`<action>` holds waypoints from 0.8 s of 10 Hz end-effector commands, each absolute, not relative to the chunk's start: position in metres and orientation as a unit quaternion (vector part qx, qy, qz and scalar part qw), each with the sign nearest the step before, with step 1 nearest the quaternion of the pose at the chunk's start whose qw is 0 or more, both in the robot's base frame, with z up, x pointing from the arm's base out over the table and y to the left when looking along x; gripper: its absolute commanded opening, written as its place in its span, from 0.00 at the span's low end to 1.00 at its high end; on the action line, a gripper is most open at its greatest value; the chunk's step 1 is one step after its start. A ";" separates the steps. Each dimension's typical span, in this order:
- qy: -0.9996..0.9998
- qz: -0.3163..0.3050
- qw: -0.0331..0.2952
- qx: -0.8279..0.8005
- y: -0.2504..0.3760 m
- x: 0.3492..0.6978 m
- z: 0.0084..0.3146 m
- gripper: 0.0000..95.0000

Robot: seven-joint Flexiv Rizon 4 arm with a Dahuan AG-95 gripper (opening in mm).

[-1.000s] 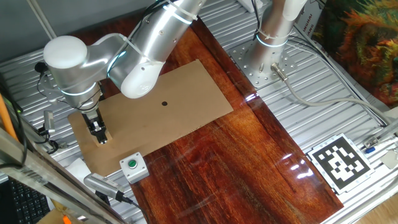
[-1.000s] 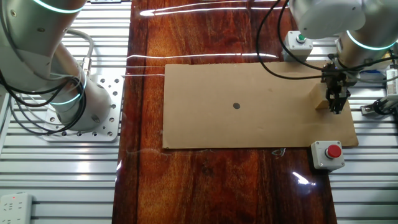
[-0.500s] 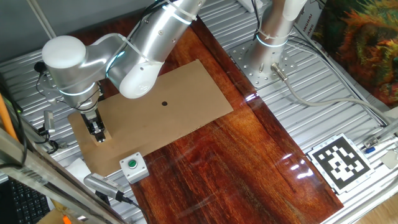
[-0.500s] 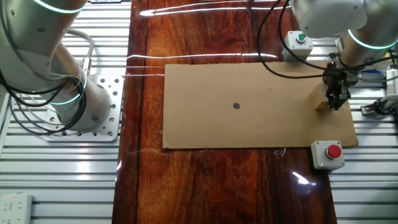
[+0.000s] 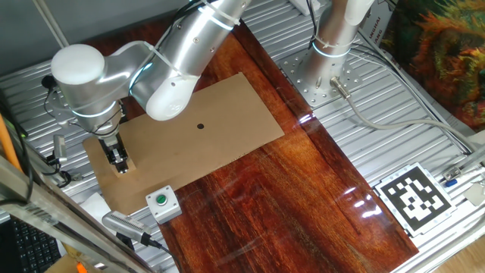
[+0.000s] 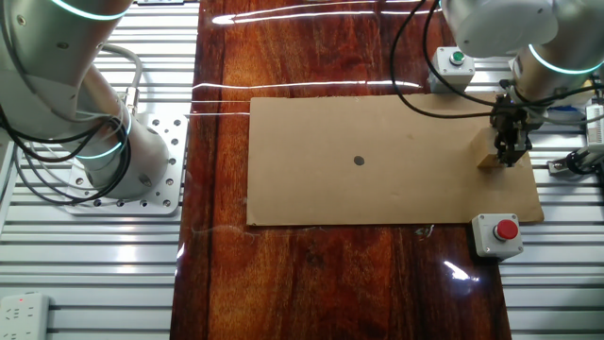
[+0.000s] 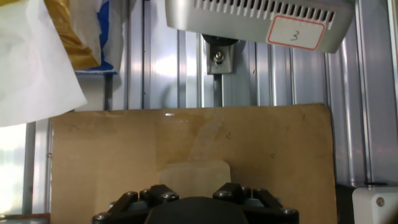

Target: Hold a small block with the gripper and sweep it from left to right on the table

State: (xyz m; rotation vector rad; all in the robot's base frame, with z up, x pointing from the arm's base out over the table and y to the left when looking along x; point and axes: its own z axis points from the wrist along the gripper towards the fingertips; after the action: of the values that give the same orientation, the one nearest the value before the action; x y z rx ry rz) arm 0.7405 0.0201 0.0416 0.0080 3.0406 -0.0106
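The small block (image 6: 487,159) is a light tan cube on the tan board (image 6: 377,189), near the board's end by the button boxes. In the hand view the small block (image 7: 194,173) sits right at my fingers, with one black jaw on each side of it. The gripper (image 6: 511,159) points straight down and is shut on the block. In one fixed view the gripper (image 5: 120,165) stands at the board's (image 5: 212,144) left end and mostly hides the block. The board lies on the glossy reddish-brown table (image 5: 288,189).
A white box with a green button (image 5: 161,202) sits just off the board's corner, and a red-button box (image 6: 500,233) off the other corner. The second arm's column (image 5: 333,38) stands at the far side. Ribbed metal surrounds the table. A silver housing labelled 3 (image 7: 261,22) lies beyond the board's end.
The gripper has not shifted along the board's end, staying at the block. The block and board look unmoved.
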 end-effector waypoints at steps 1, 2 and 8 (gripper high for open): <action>0.999 -0.005 0.050 0.001 0.020 0.741 0.042 0.40; 0.999 -0.005 0.048 0.000 0.020 0.741 0.042 0.40; 0.999 -0.005 0.047 0.001 0.019 0.738 0.040 0.40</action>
State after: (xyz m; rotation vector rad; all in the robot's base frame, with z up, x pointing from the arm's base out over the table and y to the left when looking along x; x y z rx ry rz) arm 0.7390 0.0193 0.0408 0.0043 3.0486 -0.0145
